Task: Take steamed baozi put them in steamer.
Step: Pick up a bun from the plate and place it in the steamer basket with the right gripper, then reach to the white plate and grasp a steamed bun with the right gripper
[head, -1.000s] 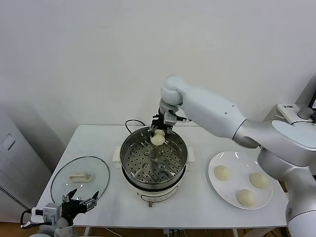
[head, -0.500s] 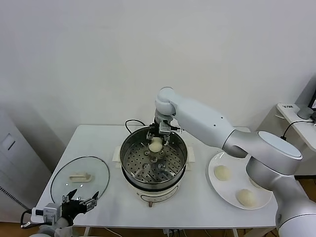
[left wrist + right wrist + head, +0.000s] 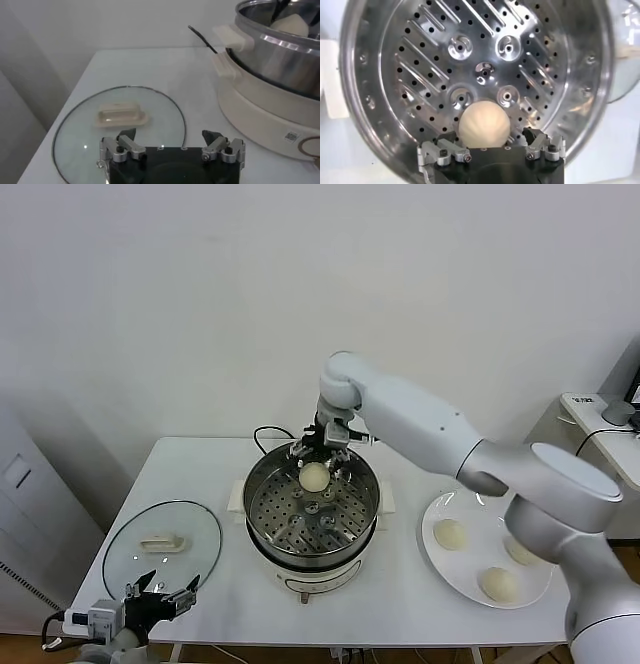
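Tabletop (image 3: pixel 200 474): white, rectangular, set against a pale wall. Three items are carried directly on it.

Steamer (image 3: pixel 312 524): placed at the centre; a shiny steel pot with a perforated tray is seated on a white electric base with side handles. A black cord (image 3: pixel 265 434) is trailed behind it toward the wall.

Glass lid (image 3: pixel 162 546): laid flat near the left front corner, cream handle up, close to the steamer.

White plate (image 3: pixel 440 569): set at the right, beside the steamer.
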Controlling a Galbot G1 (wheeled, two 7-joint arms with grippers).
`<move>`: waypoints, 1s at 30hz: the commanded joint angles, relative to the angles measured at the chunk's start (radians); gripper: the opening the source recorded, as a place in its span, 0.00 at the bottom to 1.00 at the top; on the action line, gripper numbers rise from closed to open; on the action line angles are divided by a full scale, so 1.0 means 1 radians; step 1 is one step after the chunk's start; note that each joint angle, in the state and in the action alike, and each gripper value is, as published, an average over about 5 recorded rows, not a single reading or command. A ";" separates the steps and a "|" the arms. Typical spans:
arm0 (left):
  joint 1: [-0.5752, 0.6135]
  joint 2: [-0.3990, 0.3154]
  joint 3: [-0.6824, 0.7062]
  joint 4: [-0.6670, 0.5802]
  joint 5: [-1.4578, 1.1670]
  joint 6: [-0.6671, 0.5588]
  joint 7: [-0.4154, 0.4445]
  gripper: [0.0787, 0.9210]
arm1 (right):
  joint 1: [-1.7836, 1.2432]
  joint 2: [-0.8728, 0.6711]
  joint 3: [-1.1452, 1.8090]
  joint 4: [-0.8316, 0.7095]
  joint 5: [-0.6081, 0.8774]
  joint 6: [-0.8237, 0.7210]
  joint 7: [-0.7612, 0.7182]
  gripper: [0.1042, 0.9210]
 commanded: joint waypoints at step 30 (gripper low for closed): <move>-0.025 -0.017 0.008 -0.006 0.016 0.018 -0.020 0.88 | -0.116 -0.579 -0.160 0.001 0.484 -0.763 -0.014 0.88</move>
